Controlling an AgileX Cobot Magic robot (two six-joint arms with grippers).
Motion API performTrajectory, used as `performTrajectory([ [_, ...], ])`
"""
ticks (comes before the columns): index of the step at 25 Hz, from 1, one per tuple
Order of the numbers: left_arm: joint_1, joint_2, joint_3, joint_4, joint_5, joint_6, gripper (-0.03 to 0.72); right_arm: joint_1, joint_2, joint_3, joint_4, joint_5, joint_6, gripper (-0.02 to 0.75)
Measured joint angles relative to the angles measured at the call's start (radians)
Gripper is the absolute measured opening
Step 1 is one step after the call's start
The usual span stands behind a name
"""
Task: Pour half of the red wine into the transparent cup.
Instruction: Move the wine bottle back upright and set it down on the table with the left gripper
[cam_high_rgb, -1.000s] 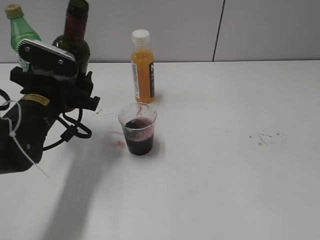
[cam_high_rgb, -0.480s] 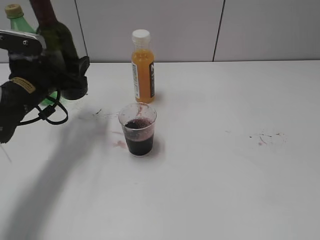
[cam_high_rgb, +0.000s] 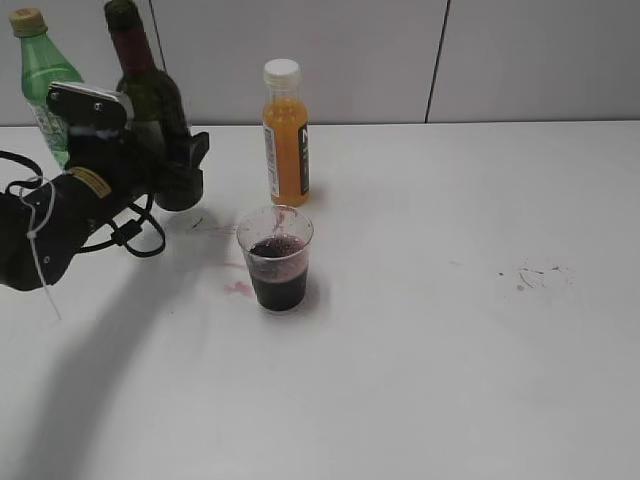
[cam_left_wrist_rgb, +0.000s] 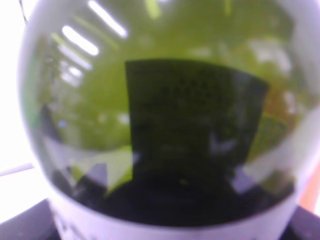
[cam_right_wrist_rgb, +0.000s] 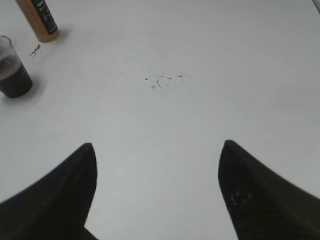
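At the upper left of the exterior frame the left gripper (cam_high_rgb: 170, 165) is clamped around the body of the wine bottle (cam_high_rgb: 148, 90), which stands close to upright with its red-foil neck leaning slightly toward the frame's left edge. The bottle's base shows below the gripper's fingers, but whether it touches the table (cam_high_rgb: 450, 350) cannot be told. The left wrist frame is filled edge to edge by the bottle's blurred greenish glass (cam_left_wrist_rgb: 165, 125), with a dark patch in its middle and a pale band along the bottom. Just behind the arm, in the top left corner, is a green bottle (cam_high_rgb: 42, 75) with a tan cap. The cup (cam_high_rgb: 275, 258) stands left of centre in the exterior frame, apart from the gripper, and holds red wine (cam_high_rgb: 276, 275) to well above half its height, with foam on the surface; small reddish spots mark the table just left of it. An orange juice bottle (cam_high_rgb: 285, 135) with a white cap stands behind the cup, near it but not touching. In the right wrist frame the right gripper (cam_right_wrist_rgb: 157, 195) is spread wide over bare table, holding nothing; the cup (cam_right_wrist_rgb: 12, 67) and the juice bottle's base (cam_right_wrist_rgb: 39, 20) sit in that frame's upper left corner, and faint red flecks lie near the upper middle.
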Motion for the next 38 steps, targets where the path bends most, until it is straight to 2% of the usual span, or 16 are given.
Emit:
performTrajectory([
  [13,0.018,0.116,-0.051,-0.015,-0.032,0.0,0.539,0.0,0.0,0.0,0.0,0.0,0.0,0.571],
  [32,0.018,0.123,-0.053,-0.039,-0.008,0.0,0.539,0.0,0.0,0.0,0.001,0.0,0.0,0.571],
  [38,0.018,0.113,-0.061,-0.039,-0.06,0.0,0.664,0.0,0.0,0.0,0.001,0.0,0.0,0.571],
])
